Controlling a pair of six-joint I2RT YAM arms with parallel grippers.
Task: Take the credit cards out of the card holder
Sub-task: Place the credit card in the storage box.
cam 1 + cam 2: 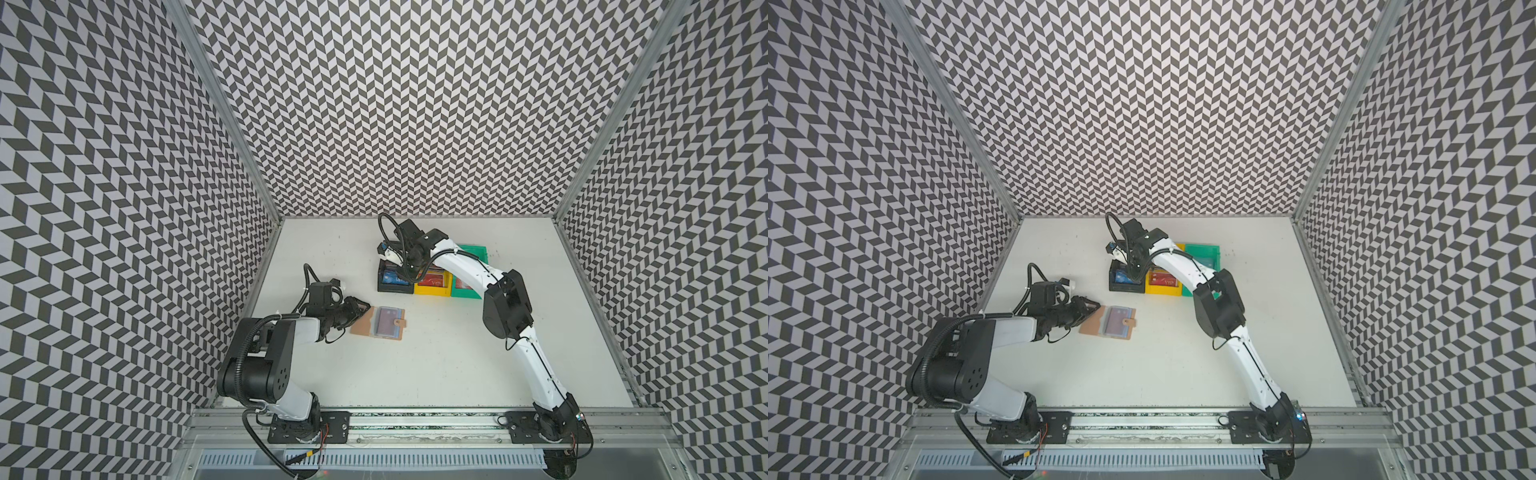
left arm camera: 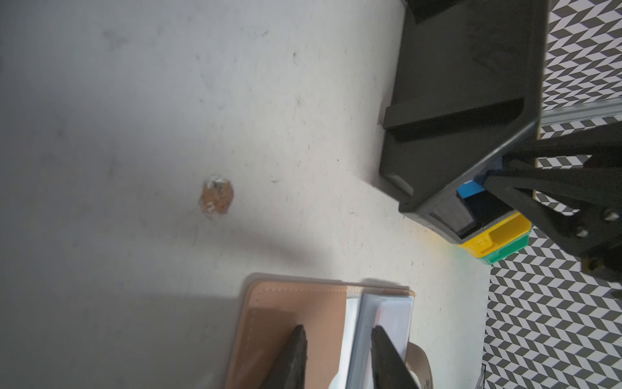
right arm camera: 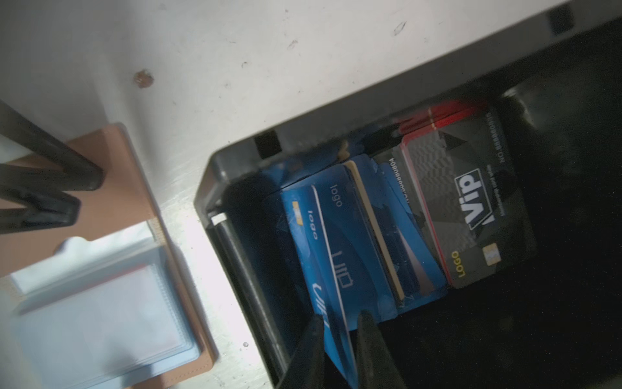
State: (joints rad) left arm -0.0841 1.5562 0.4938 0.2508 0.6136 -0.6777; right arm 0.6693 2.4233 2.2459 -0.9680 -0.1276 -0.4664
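**Card on edge, fingers parting: a drop that may not land flat**

The right fingers (image 3: 368, 331) stand slightly parted over the black bin (image 3: 235, 161), released rather than pinching. A blue card (image 3: 323, 286) stands on edge between them, its lower end inside the bin. Flat in that bin lie other credit cards, blue ones and a black VIP card (image 3: 471, 208).

The blue card looks loose but upright, so it could cling to one finger and ride back out when the arm lifts. It could also tip against the bin wall and stay leaning there instead of settling on the pile.

The left fingers (image 2: 296, 350) are parted too and grasp nothing. Their tips seem to rest on the open card holder (image 1: 361, 328), pinning it. It lies on the tabletop (image 1: 415, 365), apart from the black bin on the side toward the left arm's base. Through its clear sleeves a reddish-purple card (image 1: 389, 323) shows, so the task is unfinished.

That hold is only downward pressure. If the tips slip, the holder may slide or fold shut. The next pull could also drag the whole holder along instead of freeing the thin card from its slick sleeve.

The yellow bin (image 1: 419, 291) touches the black bin's far side from the holder, and the green bin (image 1: 473, 249) lies beyond it.
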